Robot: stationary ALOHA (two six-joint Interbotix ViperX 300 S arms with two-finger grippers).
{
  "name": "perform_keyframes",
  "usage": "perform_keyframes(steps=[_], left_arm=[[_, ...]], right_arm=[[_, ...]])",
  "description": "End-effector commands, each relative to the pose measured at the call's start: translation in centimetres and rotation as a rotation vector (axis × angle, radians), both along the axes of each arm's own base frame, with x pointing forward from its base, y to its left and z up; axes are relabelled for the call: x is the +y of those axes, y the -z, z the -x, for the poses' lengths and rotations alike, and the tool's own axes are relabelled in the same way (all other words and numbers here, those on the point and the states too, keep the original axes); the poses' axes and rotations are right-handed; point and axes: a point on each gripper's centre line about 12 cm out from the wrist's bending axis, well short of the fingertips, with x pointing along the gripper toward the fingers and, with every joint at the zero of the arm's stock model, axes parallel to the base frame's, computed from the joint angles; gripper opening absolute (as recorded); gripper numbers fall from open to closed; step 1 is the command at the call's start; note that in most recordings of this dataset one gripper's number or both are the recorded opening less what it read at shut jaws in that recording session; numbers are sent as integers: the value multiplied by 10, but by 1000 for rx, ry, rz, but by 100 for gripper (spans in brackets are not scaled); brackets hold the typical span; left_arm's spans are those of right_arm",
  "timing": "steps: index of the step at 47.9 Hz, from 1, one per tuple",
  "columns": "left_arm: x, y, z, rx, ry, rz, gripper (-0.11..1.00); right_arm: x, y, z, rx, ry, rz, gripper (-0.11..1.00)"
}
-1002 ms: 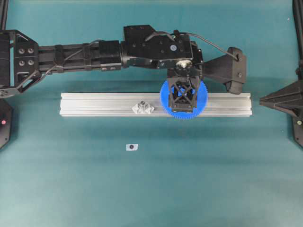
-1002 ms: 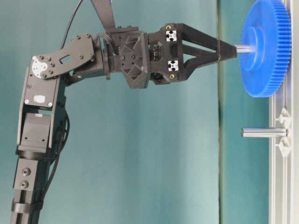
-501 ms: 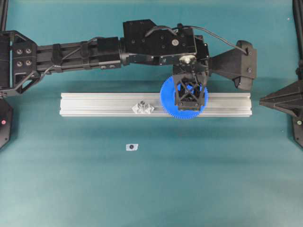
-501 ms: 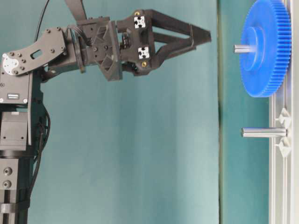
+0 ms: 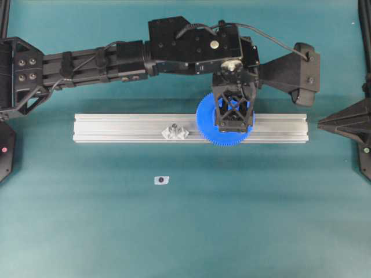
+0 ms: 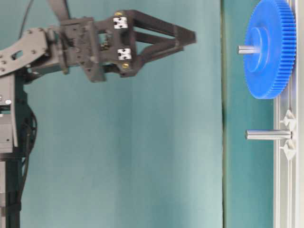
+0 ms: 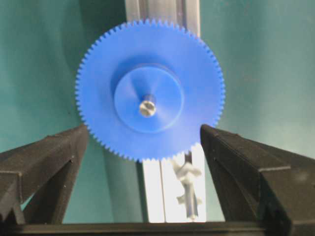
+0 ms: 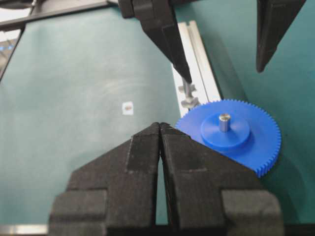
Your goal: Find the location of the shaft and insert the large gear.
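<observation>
Seated over a slim grey metal shaft (image 7: 147,106) near the aluminium rail's (image 5: 116,127) right end, the bright blue toothed plastic large gear (image 7: 150,88) is noted free of the left gripper (image 6: 187,35), whose jaws are spread wide and empty above it. The right gripper (image 8: 160,130) is pressed together, well apart. A sideways drift of the spread fingers (image 7: 47,157) would pass well above the teeth and leave the gear untouched.

A teal table surface (image 5: 87,231) fills the overhead view, evenly lit, with no walls or windows visible.

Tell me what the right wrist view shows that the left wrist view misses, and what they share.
Only the right wrist view shows the shut right gripper in the foreground and a small white tag lying on the teal table.

Only the left wrist view looks straight down on the gear's hub, between the wide-open fingers of the left gripper.

Both show the large gear seated on a metal pin, the aluminium rail, and the second pin beside the gear.
</observation>
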Motion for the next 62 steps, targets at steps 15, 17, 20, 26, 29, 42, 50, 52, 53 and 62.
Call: perform_keyframes(steps=[15,17,20,26,29,42,50,52,53,62], left_arm=[[-4,-31,4,-52,4,-7,94],[-4,-31,4,-50,5,-8,94],[-5,-31,4,-52,4,-6,94],[-4,-32,4,-53,4,-6,94],[-5,-32,4,-52,3,-5,94],[-4,-30,4,-49,3,-5,94],[-5,-30,4,-49,3,-5,94],[-5,-30,4,-51,3,-5,94],[-5,-30,4,-49,3,-5,94],[-6,-31,3,-52,2,-6,94]], right_arm=[[0,-6,-2,-12,3,-7,3],[0,-6,-2,-14,3,-7,3],[0,-6,-2,-14,3,-7,3],[0,-5,-2,-12,3,-7,3],[0,-6,-2,-14,3,-7,3],[0,-6,-2,-14,3,-7,3],[0,-5,-2,-12,3,-7,3],[0,-5,-2,-12,3,-7,3],[0,-6,-2,-14,3,-7,3],[0,-5,-2,-12,3,-7,3]])
